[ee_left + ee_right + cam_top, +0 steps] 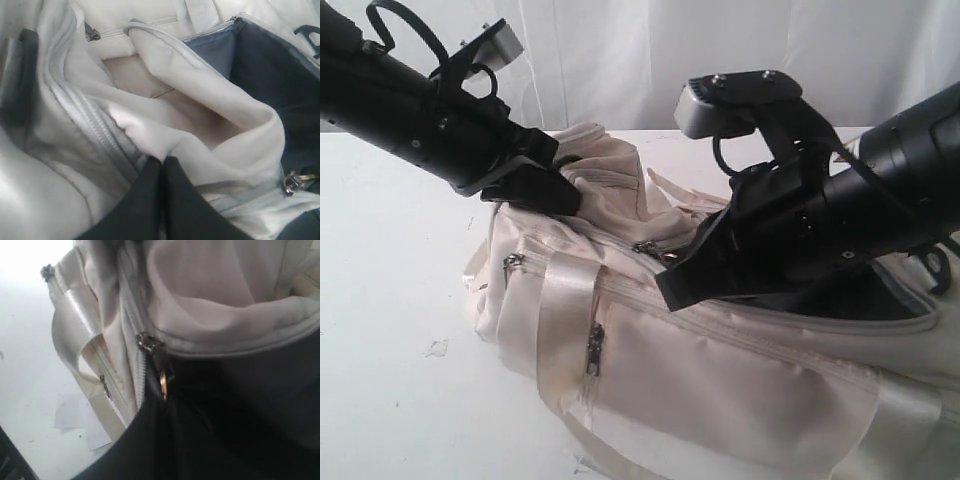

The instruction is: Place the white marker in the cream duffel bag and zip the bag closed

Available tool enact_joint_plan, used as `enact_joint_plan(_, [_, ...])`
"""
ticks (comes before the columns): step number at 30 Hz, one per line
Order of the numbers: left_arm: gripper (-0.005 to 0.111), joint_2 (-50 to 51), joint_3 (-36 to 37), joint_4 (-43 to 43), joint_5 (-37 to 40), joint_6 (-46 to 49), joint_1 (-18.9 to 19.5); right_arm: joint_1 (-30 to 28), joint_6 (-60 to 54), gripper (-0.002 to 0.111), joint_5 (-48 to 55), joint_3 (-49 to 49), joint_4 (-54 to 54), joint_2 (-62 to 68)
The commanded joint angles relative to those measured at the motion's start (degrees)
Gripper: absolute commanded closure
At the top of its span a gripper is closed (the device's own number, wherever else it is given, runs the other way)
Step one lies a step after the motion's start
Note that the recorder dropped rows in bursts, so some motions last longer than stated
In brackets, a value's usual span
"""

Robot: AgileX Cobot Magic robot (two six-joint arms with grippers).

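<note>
No text, brand, number or sign is legible in any view. Cream duffel bag [720,370]: fabric and webbing read plain, and the metal zipper pull [162,381] is too small and blurred to show any stamp. Small pale scrap [436,348] on the counter [380,260], left of the bag: nothing readable on it.
</note>
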Motion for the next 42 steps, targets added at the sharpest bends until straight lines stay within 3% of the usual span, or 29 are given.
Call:
enact_joint_plan(1, [0.105, -0.08, 0.36, 2.09, -2.56, 0.74, 0.58, -0.01, 5.91, 0.108, 4.53, -0.14, -10.10, -2.76])
enact_joint_plan(16, [0.105, -0.08, 0.36, 2.09, -2.08, 1.80, 0.58, -0.01, 26.05, 0.108, 11.48, -0.14, -42.76, -6.71])
enact_joint_plan(21, [0.105, -0.08, 0.36, 2.09, -1.96, 2.46, 0.58, -0.01, 30.08, 0.108, 12.48, -0.14, -48.81, -8.29])
enact_joint_plan(26, [0.105, -0.08, 0.36, 2.09, -0.83, 2.62, 0.58, -0.01, 28.75, 0.108, 10.66, -0.14, -45.88, -8.59])
enact_joint_plan(38, [0.105, -0.19, 0.36, -2.15, 10.68, 10.46, 0.58, -0.01, 4.76, 0.108, -3.79, 0.45, -13.59, -1.03])
enact_joint_plan(42, [0.103, -0.19, 0.36, -3.10, 15.20, 13.87, 0.58, -0.01, 1.21, 0.108, -7.78, 0.45, -10.93, 3.02])
